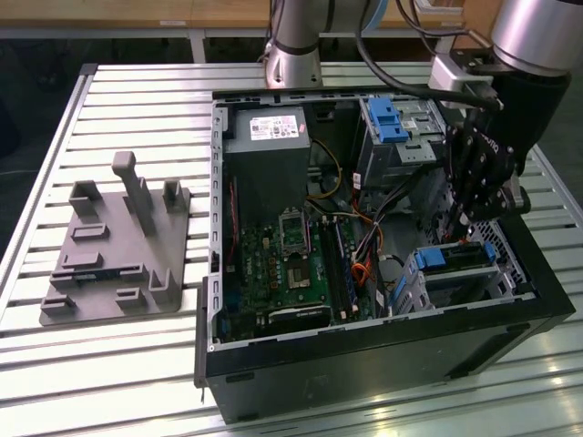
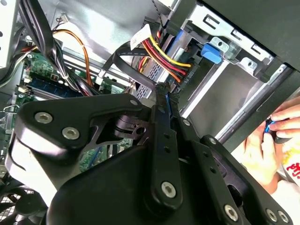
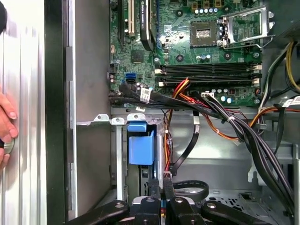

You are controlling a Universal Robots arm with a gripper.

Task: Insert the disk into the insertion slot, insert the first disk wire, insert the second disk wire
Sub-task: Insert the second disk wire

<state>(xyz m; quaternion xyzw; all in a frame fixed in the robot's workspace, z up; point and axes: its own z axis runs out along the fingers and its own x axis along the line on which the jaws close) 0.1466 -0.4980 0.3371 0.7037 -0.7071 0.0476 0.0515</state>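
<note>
The disk [image 1: 453, 258], framed by its blue carrier [image 3: 140, 149], lies inside the insertion slot [image 1: 460, 289], the grey cage in the case corner at the exterior view's right. My gripper [image 1: 460, 225] hangs straight down over the cage's inner end. Both wrist views show the gripper [image 2: 162, 88] [image 3: 165, 178] shut on the end of a flat black wire [image 3: 187, 147] right at the disk's back edge. A bundle of red, yellow and black wires [image 2: 164, 51] reaches the same edge beside the fingertips; whether it is plugged in I cannot tell.
A taller bay with a blue latch [image 1: 387, 118] stands behind the cage. Loose black cables [image 3: 243, 126] cross between cage and motherboard [image 1: 282, 264]. A person's hand [image 3: 5, 122] rests outside the case wall. A grey fixture plate [image 1: 114, 246] lies on the table at the exterior view's left.
</note>
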